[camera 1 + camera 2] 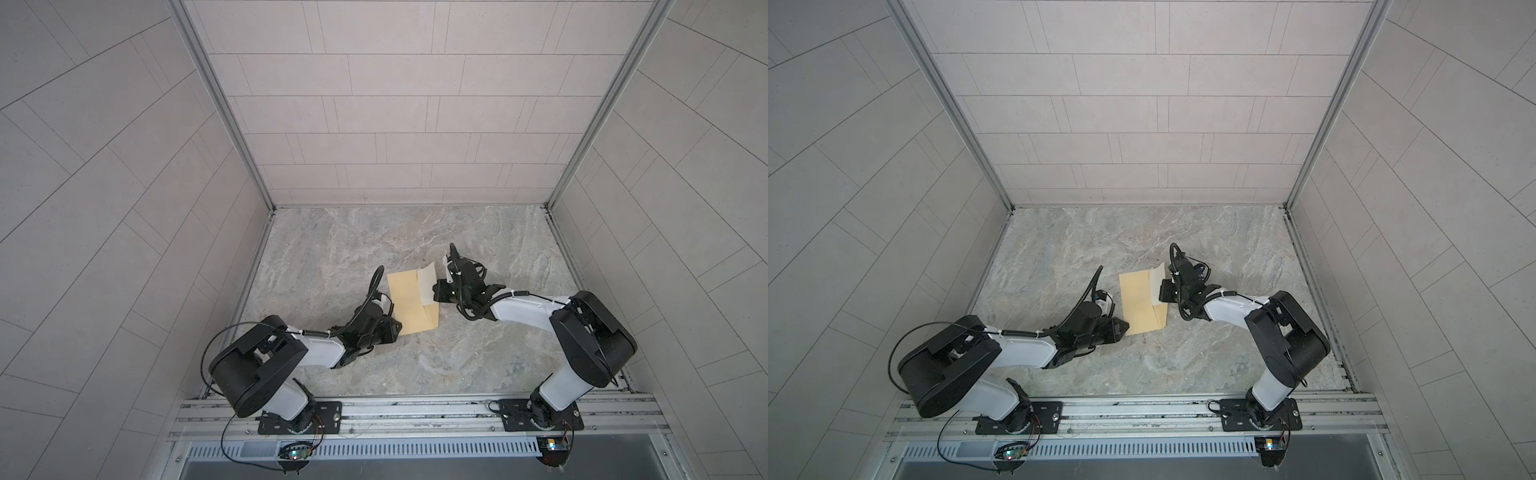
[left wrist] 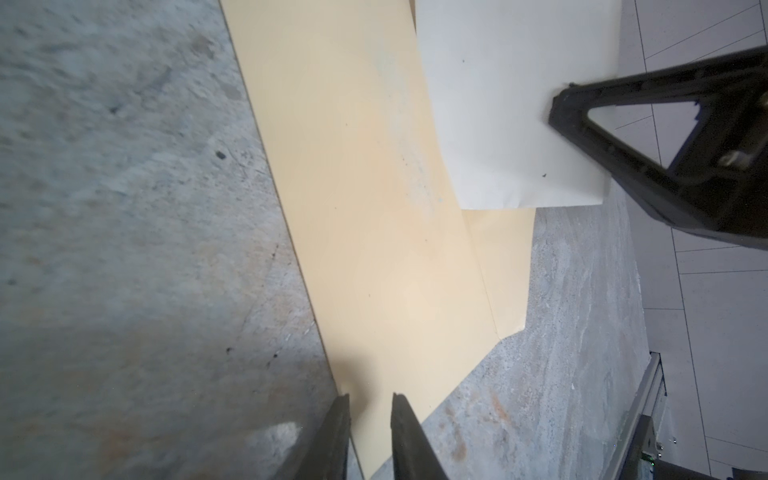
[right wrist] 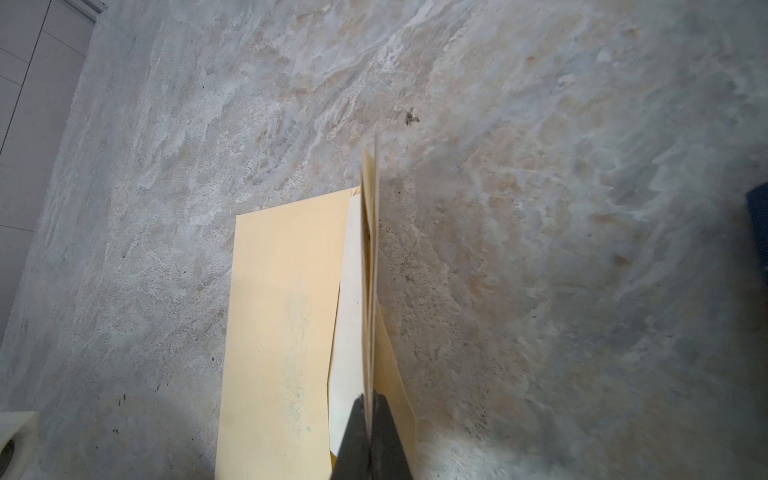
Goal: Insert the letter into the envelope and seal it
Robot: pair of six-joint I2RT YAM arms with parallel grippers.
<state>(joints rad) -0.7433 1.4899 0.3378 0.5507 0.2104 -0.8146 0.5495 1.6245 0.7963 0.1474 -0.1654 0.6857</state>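
Scanning a top view: one envelope [image 1: 409, 303] lies flat between the pincers, and one letter [image 1: 426, 284] curls up against the right pincer [image 1: 437, 291]. Left wrist view: the left pincer [image 2: 370, 397], narrowly parted, rests over the envelope's corner. Right wrist view: the right pincer clamps the letter's edge. The paper is likely light and floppy, best pinched at its edges.

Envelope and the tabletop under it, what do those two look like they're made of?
Envelope: thin paper, matte mustard-tan. It lies flat, shows a sharp fold line, and its raised flap bends softly.
Tabletop: grey-beige stone, perhaps marble, or a printed stone-look laminate, with a low sheen. The pattern is veined and mottled; which of the two it is stays unclear.
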